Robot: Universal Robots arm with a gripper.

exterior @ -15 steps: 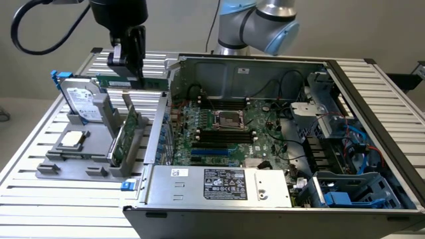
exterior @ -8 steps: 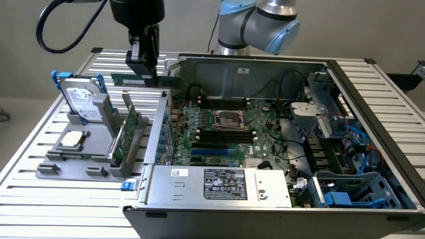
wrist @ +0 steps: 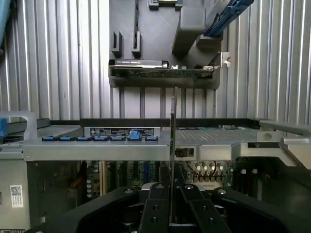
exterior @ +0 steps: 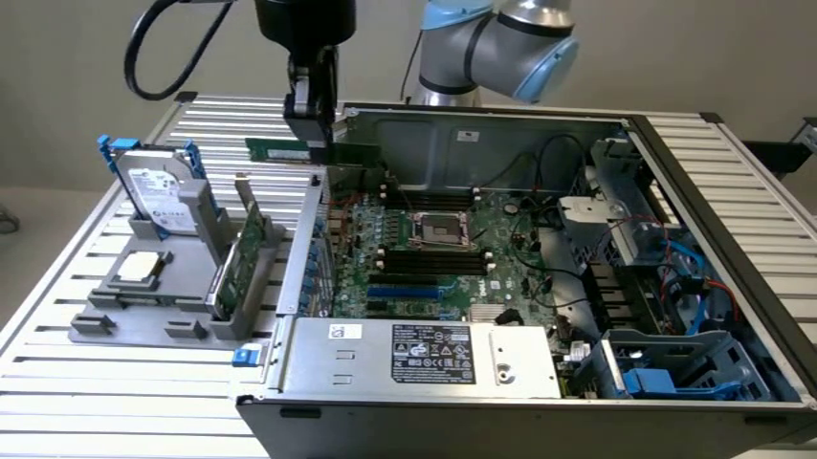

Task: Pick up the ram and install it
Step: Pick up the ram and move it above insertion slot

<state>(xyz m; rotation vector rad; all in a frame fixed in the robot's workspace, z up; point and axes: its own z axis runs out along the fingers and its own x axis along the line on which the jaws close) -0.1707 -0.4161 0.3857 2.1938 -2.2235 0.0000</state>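
Over the rim of the open grey metal computer case (exterior: 511, 115), long thin green ram stick (exterior: 271, 148), clamped in black end effector (exterior: 310, 142); risk: tilt in this narrow grip would jam it against black motherboard slots (exterior: 434, 260).

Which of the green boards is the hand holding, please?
The ram, the narrow green stick clamped in the hand and held aloft; the broader card stands in the grey holder on the exterior view's left.
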